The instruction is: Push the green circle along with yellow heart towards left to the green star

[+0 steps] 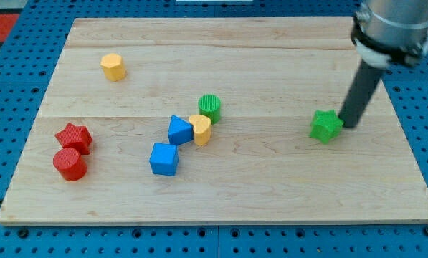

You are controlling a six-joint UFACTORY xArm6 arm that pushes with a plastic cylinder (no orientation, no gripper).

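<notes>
The green circle (209,107) stands near the board's middle, touching the yellow heart (200,130) just below and to its left. The green star (325,126) lies towards the view's right. My tip (349,125) is down on the board right beside the green star, on its right side, touching or nearly touching it. The rod rises up and to the right from there.
A blue triangle-like block (179,130) touches the heart's left side, with a blue cube (163,159) below it. A red star (74,136) and a red cylinder (70,164) sit at the left. A yellow hexagon (113,67) lies at upper left. The wooden board (221,201) ends in blue pegboard.
</notes>
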